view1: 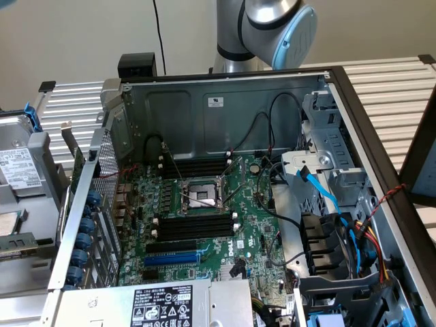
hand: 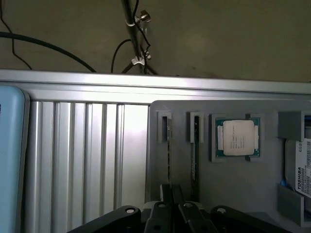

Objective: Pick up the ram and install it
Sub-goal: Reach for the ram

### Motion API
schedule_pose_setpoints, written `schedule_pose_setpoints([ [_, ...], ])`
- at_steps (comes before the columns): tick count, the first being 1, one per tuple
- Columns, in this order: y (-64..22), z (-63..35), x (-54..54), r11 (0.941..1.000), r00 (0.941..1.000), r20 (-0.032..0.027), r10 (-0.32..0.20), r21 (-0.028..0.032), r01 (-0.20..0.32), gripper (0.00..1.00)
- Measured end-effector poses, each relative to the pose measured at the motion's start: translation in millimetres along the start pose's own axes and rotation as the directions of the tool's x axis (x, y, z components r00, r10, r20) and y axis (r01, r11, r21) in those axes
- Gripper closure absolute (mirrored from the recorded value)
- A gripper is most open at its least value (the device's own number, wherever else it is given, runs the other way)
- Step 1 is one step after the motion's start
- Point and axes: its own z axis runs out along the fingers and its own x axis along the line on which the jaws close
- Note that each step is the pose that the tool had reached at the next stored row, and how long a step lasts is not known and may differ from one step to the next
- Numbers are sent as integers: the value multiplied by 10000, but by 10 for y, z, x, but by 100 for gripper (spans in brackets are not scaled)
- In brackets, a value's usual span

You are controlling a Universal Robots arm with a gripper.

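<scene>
Ram [hand: 196, 160] stands edge-on — just beside the tool [hand: 171, 188].

The exterior view looks steeply down from close above into the open computer case [view1: 184, 116], the arm [view1: 272, 27] at its far side. The wrist view (set just behind the end effector [hand: 171, 190]) faces a grey tray [hand: 233, 189] close up, the floor [hand: 218, 39] beyond. Both views catch the ribbed metal desk [view1: 388, 88].
</scene>
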Motion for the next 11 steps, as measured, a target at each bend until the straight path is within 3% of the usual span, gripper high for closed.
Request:
schedule_pose_setpoints([
  [11, 0, 41, 2, 10000, 10000, -1, 0, -1, 0, 88],
])
